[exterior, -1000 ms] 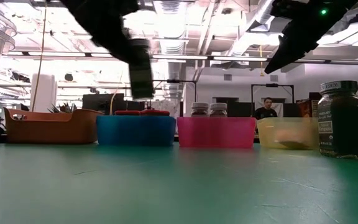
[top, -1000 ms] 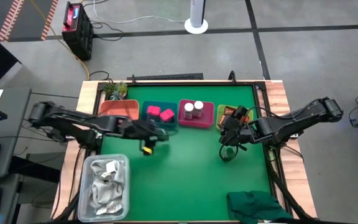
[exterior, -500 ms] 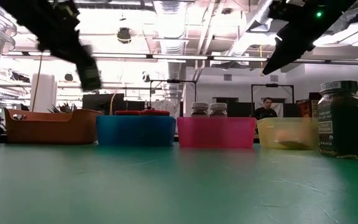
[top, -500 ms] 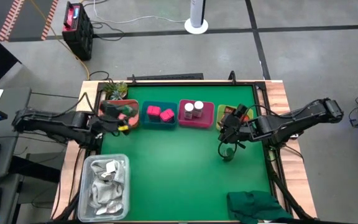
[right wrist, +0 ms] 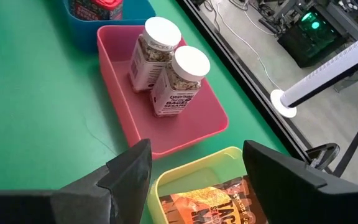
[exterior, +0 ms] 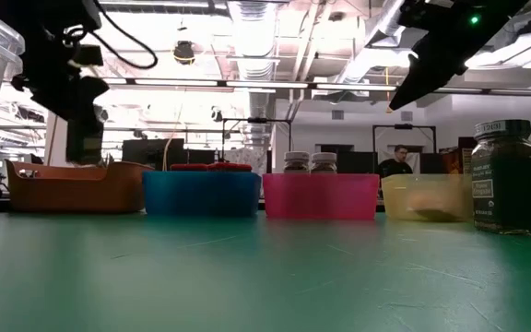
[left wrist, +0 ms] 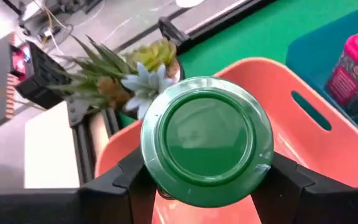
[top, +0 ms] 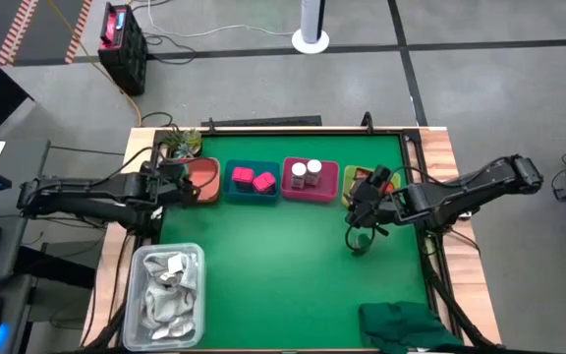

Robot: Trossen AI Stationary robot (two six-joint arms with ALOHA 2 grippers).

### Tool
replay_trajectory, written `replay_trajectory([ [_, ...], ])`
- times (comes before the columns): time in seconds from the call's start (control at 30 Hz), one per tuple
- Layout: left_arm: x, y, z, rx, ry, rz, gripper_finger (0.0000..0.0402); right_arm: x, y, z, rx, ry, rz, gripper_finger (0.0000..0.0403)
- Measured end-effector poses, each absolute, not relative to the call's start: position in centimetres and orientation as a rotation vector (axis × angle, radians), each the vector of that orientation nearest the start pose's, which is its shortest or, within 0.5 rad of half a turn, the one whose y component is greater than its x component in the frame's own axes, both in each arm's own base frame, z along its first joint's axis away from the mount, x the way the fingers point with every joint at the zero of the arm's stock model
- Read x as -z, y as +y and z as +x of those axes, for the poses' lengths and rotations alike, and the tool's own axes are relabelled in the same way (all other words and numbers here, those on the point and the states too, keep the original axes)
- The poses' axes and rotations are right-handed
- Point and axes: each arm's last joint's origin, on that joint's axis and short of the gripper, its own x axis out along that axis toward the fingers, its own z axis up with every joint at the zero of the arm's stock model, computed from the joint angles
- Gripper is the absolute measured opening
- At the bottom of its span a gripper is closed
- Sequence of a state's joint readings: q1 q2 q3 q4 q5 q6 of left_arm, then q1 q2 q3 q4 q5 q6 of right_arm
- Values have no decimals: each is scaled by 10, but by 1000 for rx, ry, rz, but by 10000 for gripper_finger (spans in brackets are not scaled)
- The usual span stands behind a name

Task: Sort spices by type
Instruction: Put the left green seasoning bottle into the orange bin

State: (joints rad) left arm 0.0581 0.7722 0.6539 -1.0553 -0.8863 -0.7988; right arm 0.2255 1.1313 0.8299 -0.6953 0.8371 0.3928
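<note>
My left gripper (top: 173, 183) is shut on a round glass jar with a green lid (left wrist: 207, 137), above the orange bin (top: 199, 177) at the far left. My right gripper (top: 364, 200) is open and empty, high over the near edge of the yellow bin (right wrist: 185, 180), which holds an orange-brown foil packet (right wrist: 213, 208). A second greenish jar (top: 362, 241) stands upright on the green mat just nearer than that gripper; the low view shows it at the right (exterior: 508, 175). The blue bin (top: 252, 182) holds two spice containers with pink-red lids. The pink bin (right wrist: 160, 124) holds two white-capped jars. My left gripper pinches the jar between its two fingers, on opposite sides of the body just under the lid (left wrist: 149, 171). The fingers come from above, pointing down. The jar is upright with its lid toward the wrist, lifted clear above the orange bin (left wrist: 316, 143).
The four bins stand in a row along the far edge. A small plant (top: 180, 143) sits behind the orange bin. A clear tub of white wrappers (top: 170, 290) is at the near left. A dark green cloth (top: 406, 326) lies at the near right. Open green mat (top: 273, 265) lies between.
My left gripper has carried the jar from over the mat in front of the blue bin toward the table's left and far edges, to above the orange bin, and has come a little lower. It has stayed shut on the jar.
</note>
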Motion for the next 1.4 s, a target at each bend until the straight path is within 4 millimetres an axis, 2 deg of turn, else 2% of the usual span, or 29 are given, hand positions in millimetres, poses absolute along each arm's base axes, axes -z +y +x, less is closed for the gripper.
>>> replay_trajectory([
  [0.4, -237, 30, 113, -1216, 635, -317, 202, -254, 27, 206, 701, 736, -157, 286],
  [0.63, -239, 38, 126, -1180, 618, -339, 202, -256, 28, 209, 688, 716, -162, 286],
  [1.0, -220, 53, 153, -1212, 772, -230, 202, -256, 32, 209, 657, 713, -163, 286],
  [1.27, -214, 58, 162, -1149, 787, -259, 202, -256, 34, 209, 648, 712, -166, 286],
  [1.4, -193, 62, 162, -1077, 794, -327, 202, -256, 34, 209, 641, 714, -162, 286],
])
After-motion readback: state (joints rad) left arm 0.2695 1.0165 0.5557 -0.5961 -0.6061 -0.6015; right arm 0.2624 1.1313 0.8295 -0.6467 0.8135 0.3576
